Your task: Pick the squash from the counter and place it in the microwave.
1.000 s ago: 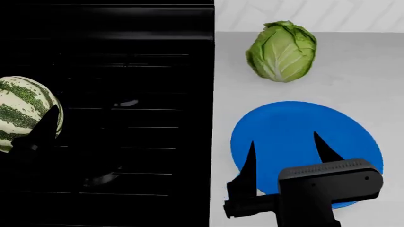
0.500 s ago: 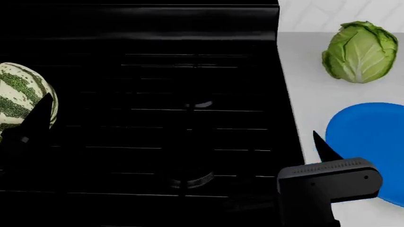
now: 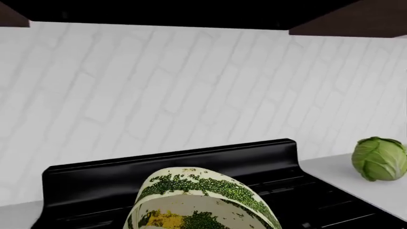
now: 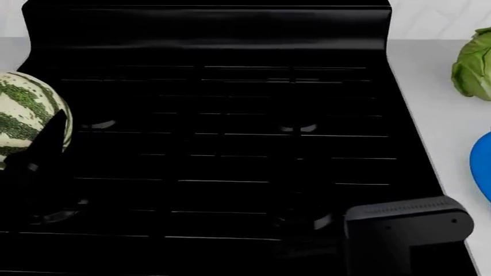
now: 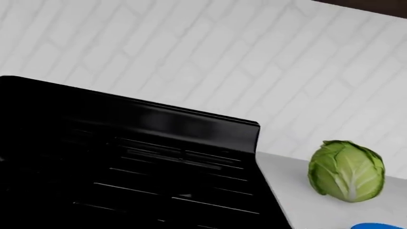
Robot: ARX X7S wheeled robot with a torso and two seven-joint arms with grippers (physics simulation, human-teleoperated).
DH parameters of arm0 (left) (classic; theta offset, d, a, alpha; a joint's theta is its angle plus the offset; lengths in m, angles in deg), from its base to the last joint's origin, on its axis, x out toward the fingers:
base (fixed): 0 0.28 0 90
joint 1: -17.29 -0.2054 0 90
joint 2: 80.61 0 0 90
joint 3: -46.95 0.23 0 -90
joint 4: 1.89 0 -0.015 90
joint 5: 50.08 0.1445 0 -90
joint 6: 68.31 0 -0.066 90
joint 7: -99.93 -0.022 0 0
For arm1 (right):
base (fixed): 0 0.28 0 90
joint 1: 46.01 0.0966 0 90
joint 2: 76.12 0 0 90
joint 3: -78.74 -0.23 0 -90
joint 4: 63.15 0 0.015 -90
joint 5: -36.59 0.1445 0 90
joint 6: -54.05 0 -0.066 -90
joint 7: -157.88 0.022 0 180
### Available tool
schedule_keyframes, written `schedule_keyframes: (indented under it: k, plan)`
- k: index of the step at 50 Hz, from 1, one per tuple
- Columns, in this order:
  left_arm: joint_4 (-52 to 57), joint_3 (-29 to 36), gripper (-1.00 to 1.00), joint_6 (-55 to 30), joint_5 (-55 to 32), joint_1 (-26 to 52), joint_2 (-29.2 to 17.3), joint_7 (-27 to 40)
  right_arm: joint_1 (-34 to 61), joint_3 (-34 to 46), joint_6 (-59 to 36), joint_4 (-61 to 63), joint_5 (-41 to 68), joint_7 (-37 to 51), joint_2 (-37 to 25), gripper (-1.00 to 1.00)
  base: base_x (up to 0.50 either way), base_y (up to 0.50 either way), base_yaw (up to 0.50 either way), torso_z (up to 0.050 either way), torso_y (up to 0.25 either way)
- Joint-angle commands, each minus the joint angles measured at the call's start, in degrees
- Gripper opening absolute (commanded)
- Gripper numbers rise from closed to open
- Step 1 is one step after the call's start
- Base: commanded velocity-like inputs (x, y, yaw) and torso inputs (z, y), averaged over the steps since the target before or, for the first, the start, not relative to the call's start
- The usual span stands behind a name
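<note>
I've got the squash (image 4: 27, 121) clenched in my left claw (image 4: 34, 152), carried above the stove (image 4: 230, 115), off the desk (image 4: 445, 115), for the microwave, which isn't visible. Right claw's state: can't tell. Cabbage (image 4: 475, 66) stays out of the way.

A round squash with dark green and cream stripes (image 3: 200, 200) fills the near foreground, cut off by the picture's lower edge; a yellow patch shows on its near face. Behind it stands a black stove top with a raised back panel (image 3: 171, 167). A light-green leafy cabbage (image 3: 380, 158) rests on the white matte counter (image 3: 346, 179) beside the stove. A white brick-pattern wall (image 3: 190, 90) rises behind, below what appear to be dark brown cabinets (image 3: 350, 24).
</note>
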Motion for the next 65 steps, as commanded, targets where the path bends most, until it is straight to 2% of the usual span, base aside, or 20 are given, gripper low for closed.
schedule_keyframes:
  k: [1,9,47,65]
  plan:
    - [-2.56,-0.93,-1.00,2.07,0.14,1.21,1.45,0.39,-0.49,-2.79,1.25,-0.32,-0.01,-1.11,1.16,1.00,0.00,0.00,0.00,0.000,0.000]
    - [-2.48,-0.71,-1.00,2.32,0.15,1.18,1.46,0.45,-0.77,-2.80,0.76,0.03,-0.01,-0.70,0.95,1.00,0.05,0.00,0.00,0.000,0.000]
    - [-1.81,-1.25,-1.00,2.66,-0.73,0.73,0.91,1.30,0.27,-1.67,0.08,0.29,0.25,-0.48,0.58,1.00,0.31,0.00,0.00,0.000,0.001]
    - [-1.46,-1.87,-1.00,4.63,-0.77,-0.07,1.04,0.95,0.06,-1.58,0.49,0.32,0.54,-0.39,0.40,1.00,0.01,0.00,0.00,0.000,0.001]
